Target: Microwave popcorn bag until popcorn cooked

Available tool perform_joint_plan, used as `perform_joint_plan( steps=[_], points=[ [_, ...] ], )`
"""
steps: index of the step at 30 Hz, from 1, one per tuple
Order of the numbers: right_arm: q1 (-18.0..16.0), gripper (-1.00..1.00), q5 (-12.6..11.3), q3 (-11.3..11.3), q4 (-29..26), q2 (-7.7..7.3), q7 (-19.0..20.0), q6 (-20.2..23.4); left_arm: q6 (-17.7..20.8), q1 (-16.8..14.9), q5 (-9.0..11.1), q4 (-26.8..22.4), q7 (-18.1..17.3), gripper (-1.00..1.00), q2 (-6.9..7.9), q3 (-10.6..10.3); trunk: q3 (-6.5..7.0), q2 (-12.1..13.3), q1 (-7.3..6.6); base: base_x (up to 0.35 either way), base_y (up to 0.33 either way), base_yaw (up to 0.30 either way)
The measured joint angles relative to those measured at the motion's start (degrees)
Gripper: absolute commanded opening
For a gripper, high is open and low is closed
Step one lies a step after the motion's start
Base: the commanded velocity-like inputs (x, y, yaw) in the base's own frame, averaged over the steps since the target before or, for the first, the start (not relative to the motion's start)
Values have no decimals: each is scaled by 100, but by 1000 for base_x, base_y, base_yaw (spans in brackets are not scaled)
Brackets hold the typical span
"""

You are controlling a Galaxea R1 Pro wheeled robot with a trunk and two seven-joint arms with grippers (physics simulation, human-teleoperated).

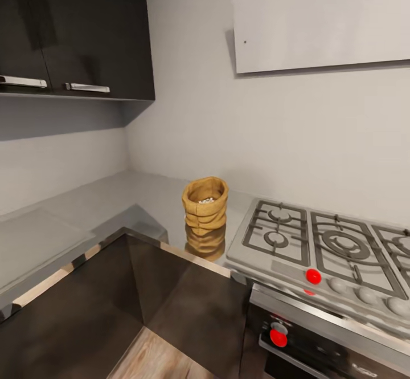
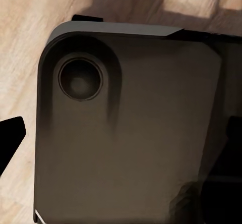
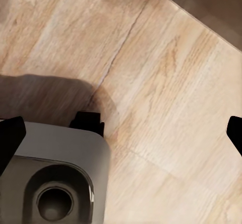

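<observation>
A: Where's the popcorn bag (image 1: 205,203)?

B: Upright on the bench (image 1: 85,205), in the corner run, just beside the gas hob (image 1: 324,248) on its left. Whitish popcorn (image 1: 206,200) visible inside the rolled rim. Bag's reflection shows on the steel.

A: Claws?

B: Left claw (image 2: 121,133): one dark fingertip (image 2: 10,135) at each side edge of the frame, over the robot's dark base (image 2: 131,133). Right claw (image 3: 121,130): tips far apart, spread wide above the wood floor (image 3: 166,82). Left state: spread wide too.

A: Anything else?

B: Dark wall cabinets (image 1: 77,31) above the bench.
</observation>
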Motion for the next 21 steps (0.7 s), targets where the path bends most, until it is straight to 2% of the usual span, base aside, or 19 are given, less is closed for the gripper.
perform_joint_plan(
  steps=[5,21],
  points=[
    [0,100,-2,0,2,21,-14,13,1,0,-1,0,0,100,-1,1,2,0,2,32,17,-102],
    [0,100,-2,0,1,25,-19,17,1,0,-1,0,0,100,-1,0,37,0,2,0,0,-230]
  ],
)
